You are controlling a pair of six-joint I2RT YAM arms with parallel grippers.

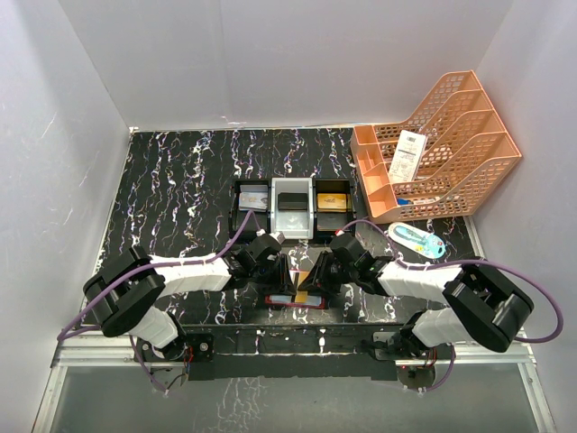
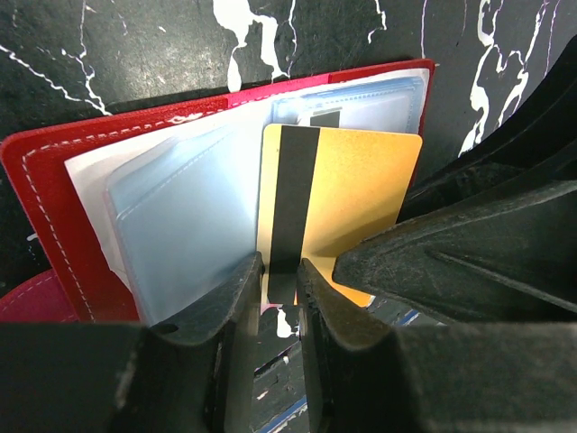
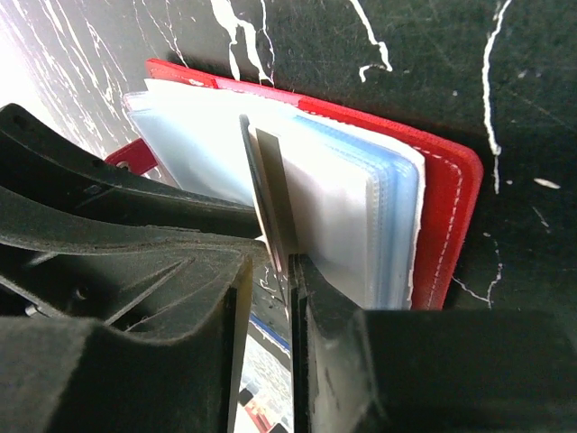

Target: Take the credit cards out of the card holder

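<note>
Top external view: the card holder (image 1: 296,300) lies open on the black marbled worktop (image 1: 180,180), close to the near edge and midway between the two arms, which meet over it from either side. A black-and-white tray (image 1: 273,209) sits just behind it, and an orange file rack (image 1: 451,135) stands at the far right.

Left wrist view: the card holder's red cover is spread flat with its clear plastic sleeves (image 2: 180,225) fanned upward. An orange-gold card (image 2: 361,198) with a black stripe stands up out of the sleeves, facing the camera. The left fingers (image 2: 234,316) sit at its lower edge, a narrow slit apart. The stripe shows through that slit, and nothing is visibly pinched between them. The dark bulk of the other arm crowds in from the right and covers the card's lower right corner.

Right wrist view: the same card appears edge-on, tilted, and it runs down into the gap between the right fingers (image 3: 334,307). I cannot tell whether they press on it or merely flank it. The sleeves and red cover lie just beyond.
</note>
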